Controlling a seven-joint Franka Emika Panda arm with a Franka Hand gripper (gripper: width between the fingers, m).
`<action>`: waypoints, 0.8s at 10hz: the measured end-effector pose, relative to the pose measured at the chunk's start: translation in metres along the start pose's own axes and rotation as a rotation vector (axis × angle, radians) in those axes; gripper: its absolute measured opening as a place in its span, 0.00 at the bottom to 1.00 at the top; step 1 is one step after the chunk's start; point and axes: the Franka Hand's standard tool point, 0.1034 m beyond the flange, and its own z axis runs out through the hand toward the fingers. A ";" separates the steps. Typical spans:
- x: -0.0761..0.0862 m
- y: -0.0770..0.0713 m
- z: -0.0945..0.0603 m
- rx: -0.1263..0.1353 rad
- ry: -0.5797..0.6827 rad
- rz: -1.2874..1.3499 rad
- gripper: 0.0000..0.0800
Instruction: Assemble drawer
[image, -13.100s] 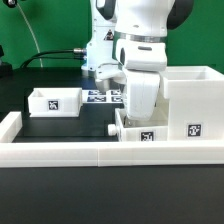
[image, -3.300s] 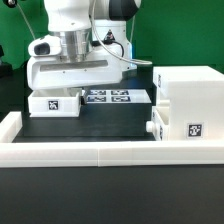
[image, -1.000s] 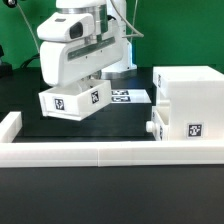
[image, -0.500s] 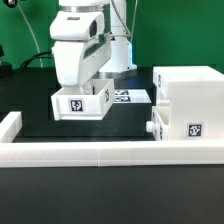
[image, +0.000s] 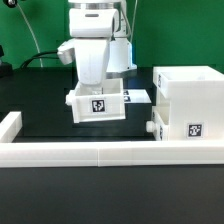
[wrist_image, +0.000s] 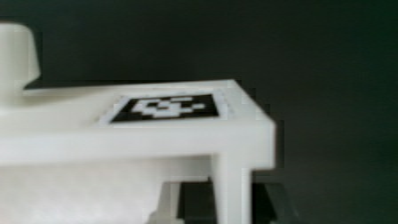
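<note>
housing (image: 188, 95): 1 | tray (image: 114, 108) in plain sight: 1 | robot arm (image: 95, 50): 1 | marker board (image: 138, 97): 1 | border wall (image: 90, 152): 1 | tray tag (image: 97, 104): 1 | housing tag (image: 193, 129): 2

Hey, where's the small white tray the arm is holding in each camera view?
Exterior view: the small tray hangs mid-picture under the claw, to the exterior view's left of the housing.
Wrist view: the small tray fills much of the frame, close up.
Shared landmark: the round knob on its end.
</note>
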 end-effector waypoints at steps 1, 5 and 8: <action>-0.001 -0.001 0.001 0.003 0.000 0.003 0.05; -0.002 -0.002 0.002 0.004 0.000 0.004 0.05; -0.004 -0.002 0.002 0.006 0.004 0.000 0.05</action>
